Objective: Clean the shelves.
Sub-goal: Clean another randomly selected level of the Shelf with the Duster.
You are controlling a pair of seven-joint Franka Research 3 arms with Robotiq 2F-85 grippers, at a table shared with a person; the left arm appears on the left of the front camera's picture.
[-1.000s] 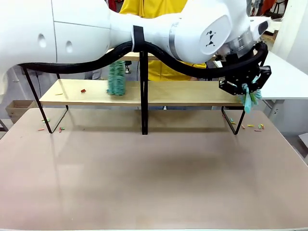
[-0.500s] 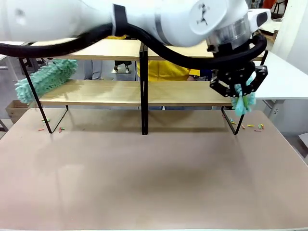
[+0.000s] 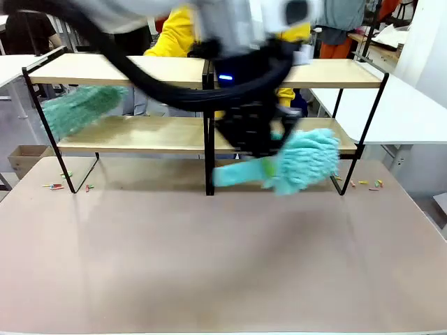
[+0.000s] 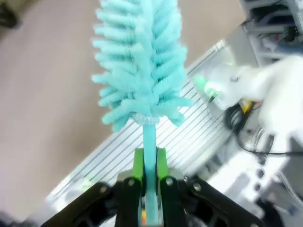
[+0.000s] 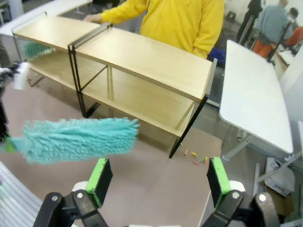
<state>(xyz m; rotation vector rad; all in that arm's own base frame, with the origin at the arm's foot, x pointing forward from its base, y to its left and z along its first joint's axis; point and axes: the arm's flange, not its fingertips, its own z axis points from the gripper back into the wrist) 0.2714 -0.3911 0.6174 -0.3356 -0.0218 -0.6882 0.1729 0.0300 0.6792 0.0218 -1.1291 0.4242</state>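
Note:
The shelves (image 3: 140, 71) stand along the far side of the tabletop, with two tiers of light wooden boards on a black frame. My left gripper (image 3: 267, 166), motion-blurred, hangs in front of the lower tier just right of the centre post. It is shut on the handle of a teal fluffy duster (image 3: 304, 162) lying roughly level. In the left wrist view the green pads (image 4: 138, 163) clamp that handle below the duster head (image 4: 141, 61). My right gripper (image 5: 159, 177) is open and holds nothing, high above the tabletop, facing the shelves (image 5: 142, 56) and the duster (image 5: 78, 139).
A second teal duster (image 3: 77, 108) sticks out between the tiers at the left end. A person in yellow (image 5: 180, 21) stands behind the shelves with a hand (image 5: 92, 19) on the top board. Small coloured scraps (image 3: 370, 183) lie by both end legs. White tables flank the shelves.
My left arm swung from the shelves' right end toward the middle, and its duster turned from end-on to sideways in the front view. The second duster moved from mid lower shelf to the left end.

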